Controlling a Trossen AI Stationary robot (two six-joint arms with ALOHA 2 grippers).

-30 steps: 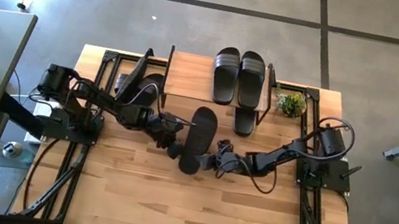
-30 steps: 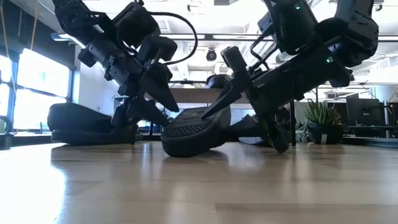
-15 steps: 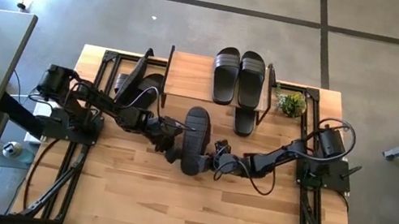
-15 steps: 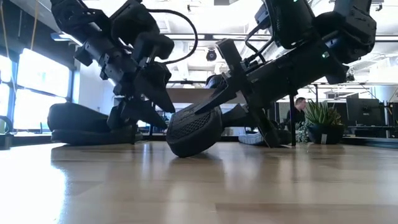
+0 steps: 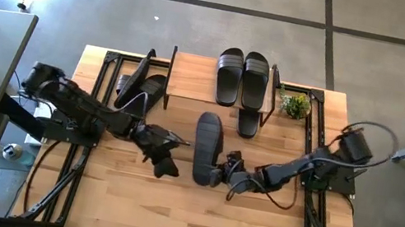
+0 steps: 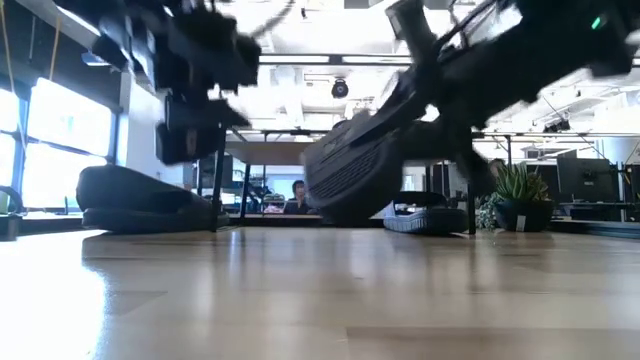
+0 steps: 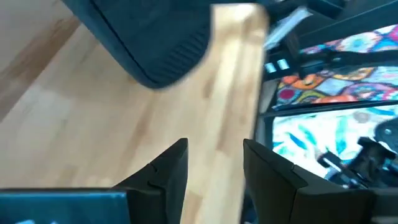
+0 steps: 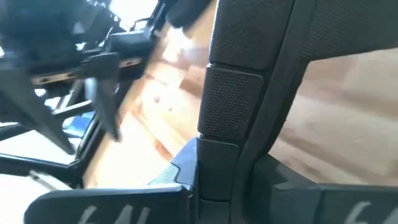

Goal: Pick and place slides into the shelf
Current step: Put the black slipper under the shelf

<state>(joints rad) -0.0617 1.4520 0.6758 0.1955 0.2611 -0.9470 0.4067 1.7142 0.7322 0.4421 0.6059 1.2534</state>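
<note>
Grey concrete floor surrounds the wooden table point(image 5: 169, 208), where the right gripper point(image 5: 218, 175) has its fingers point(image 8: 221, 124) clamped on one end of a slide point(image 5: 207, 146), presumably so the sandal can be carried edge-on toward the shelf point(image 5: 193, 74). Two slides point(image 5: 241, 77) already sit as a pair on its top board, another point(image 5: 247, 123) lies under it, and two more point(image 5: 141, 82) lean beside its left end. The left gripper point(image 5: 165, 165) hangs just beside the held slide, fingers parted and empty. Only the low view shows the slide lifted clear of the table; the high view alone gives its place, near the shelf's front.
</note>
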